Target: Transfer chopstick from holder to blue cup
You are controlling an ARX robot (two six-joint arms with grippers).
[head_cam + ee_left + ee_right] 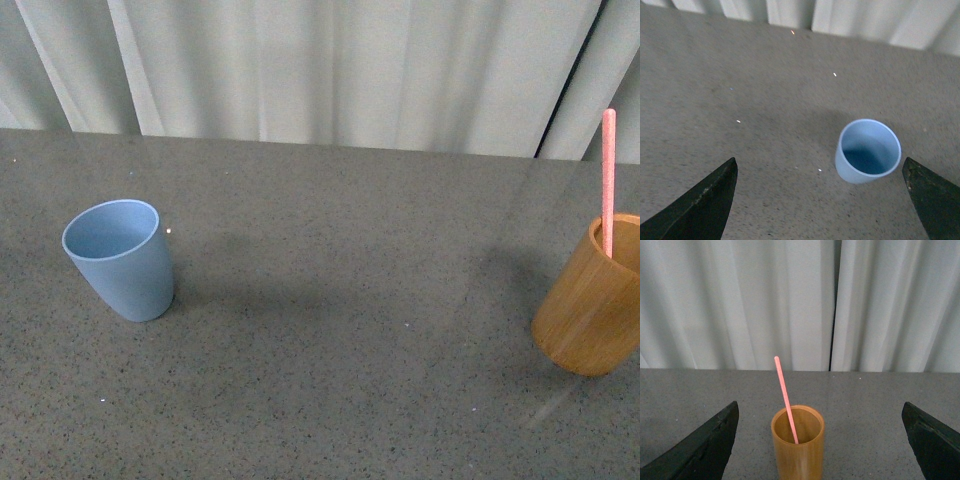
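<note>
The blue cup [119, 259] stands upright and empty on the left of the grey table; the left wrist view looks down into the same cup [867, 150]. At the far right edge the orange-brown holder [592, 298] holds one pink chopstick [607, 180] that rises well above its rim. In the right wrist view the holder [797, 443] stands ahead with the chopstick [786, 399] leaning inside it. My left gripper [822, 172] is open, above and short of the cup. My right gripper [820, 415] is open, facing the holder, nothing between its fingers. Neither arm shows in the front view.
Pale pleated curtains [320, 65] hang behind the table's far edge. The speckled grey tabletop [350, 320] stretches between the cup and the holder.
</note>
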